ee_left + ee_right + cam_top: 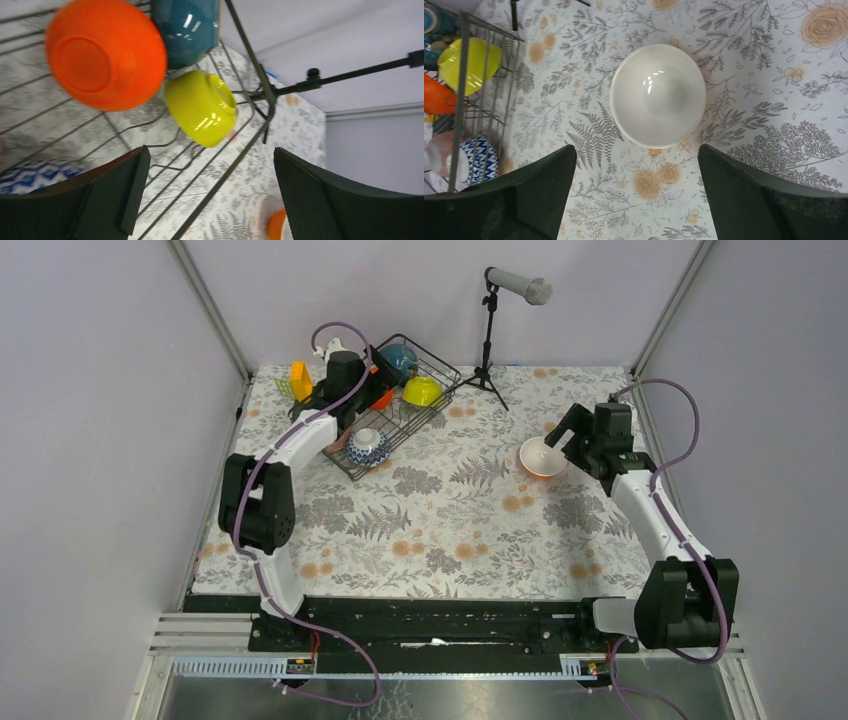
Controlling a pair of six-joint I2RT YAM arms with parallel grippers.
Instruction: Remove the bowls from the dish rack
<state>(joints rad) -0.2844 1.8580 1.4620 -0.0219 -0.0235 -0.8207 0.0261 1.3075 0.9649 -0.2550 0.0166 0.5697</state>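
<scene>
Right hand (636, 150) is released: fingers spread wide, nothing gripped. The bowl with orange outside and white inside (658, 95) sits upright on the worktop (430, 540) right under the gap, clear of both fingers. That one looks unloaded.

Further back, on the left, is the dish rack (446, 374). The blue-and-white bowl (368, 446) is in its near corner.

Left hand (210, 150) hangs over the rack, also released, fingers wide and empty. In the left wrist view the second orange bowl (102, 52) lies ahead of the gap and off toward the left finger, base facing the camera, so it is tipped up rather than sitting flat. The yellow-green bowl (202, 107) is closer to the gap's centreline, on its side among the wires. The teal bowl (186, 27) is farthest, behind both.

Judgement: the next pick belongs to the left arm. It is right at the rack, and the right arm is well apart from it. Yellow-green is the best-aligned target, and orange needs a sideways shift first. With the bowls tipped, the fingers probably have to straddle a rim. Risk: snagging a rack wire.
</scene>
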